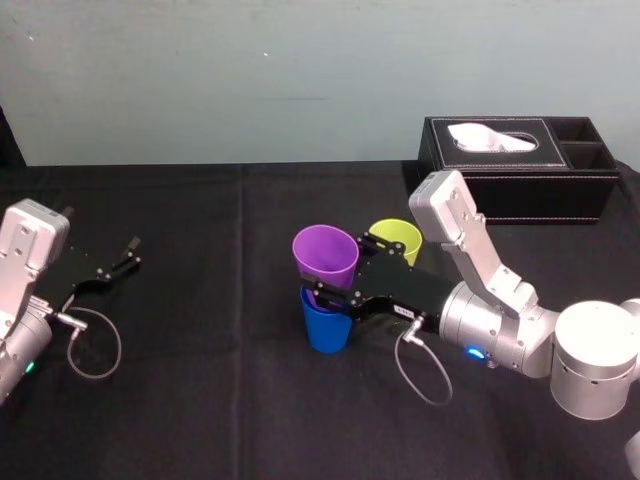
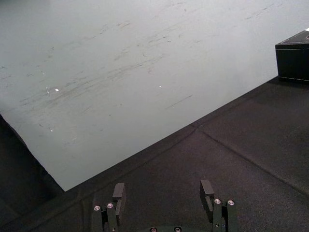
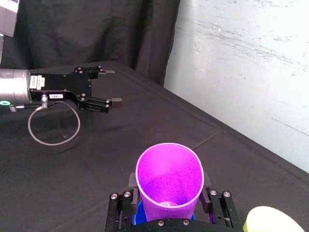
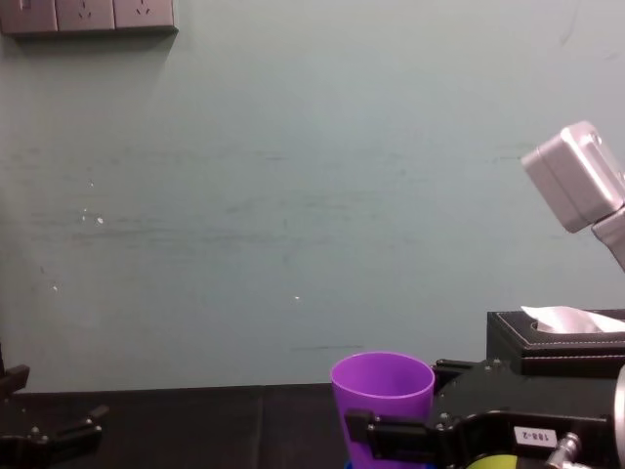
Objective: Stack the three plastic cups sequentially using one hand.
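Now: left claw [image 1: 128,252] far left of the blue cup [image 1: 326,328], low over the desk [image 1: 200,400], fingers spread wide, nothing btwn them. Blue cup upright, mid-desk. Directly above it the purple cup [image 1: 325,258], upright, base at blue cup's mouth; can't tell how deep. Right claw [image 1: 335,292] clamps purple cup low down, one finger each side, its arm off to blue cup's right. Then yellow-green cup [image 1: 398,238] just behind-right of blue cup, mouth up. Farther back-right, black tissue box [image 1: 520,185].
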